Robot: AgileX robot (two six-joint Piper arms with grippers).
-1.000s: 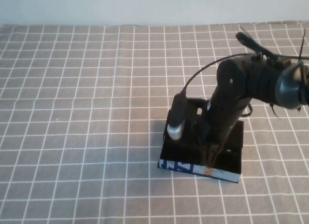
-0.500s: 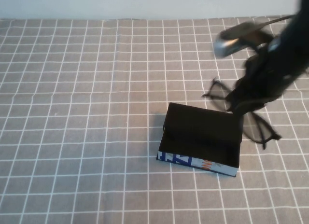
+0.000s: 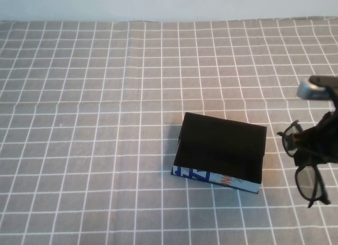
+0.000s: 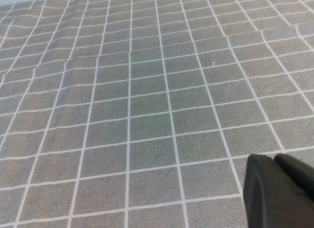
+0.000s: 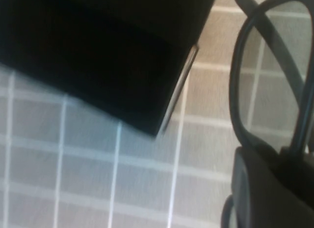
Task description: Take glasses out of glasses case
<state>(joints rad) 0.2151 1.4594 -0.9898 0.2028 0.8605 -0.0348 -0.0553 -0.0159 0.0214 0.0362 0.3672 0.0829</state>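
The black glasses case (image 3: 221,150) sits open in the middle of the checked cloth, its white printed side toward me; it also shows in the right wrist view (image 5: 98,51). My right gripper (image 3: 316,144) is at the right edge, to the right of the case, shut on the black glasses (image 3: 306,163), which hang from it just above the cloth. In the right wrist view one lens frame (image 5: 267,75) shows beside the case. My left gripper (image 4: 279,188) is out of the high view, shut and empty over bare cloth.
A grey checked tablecloth (image 3: 95,123) covers the whole table. A pale wall runs along the far edge.
My right gripper has lifted the glasses out of the case and carried them to the right. The case has stayed in place.
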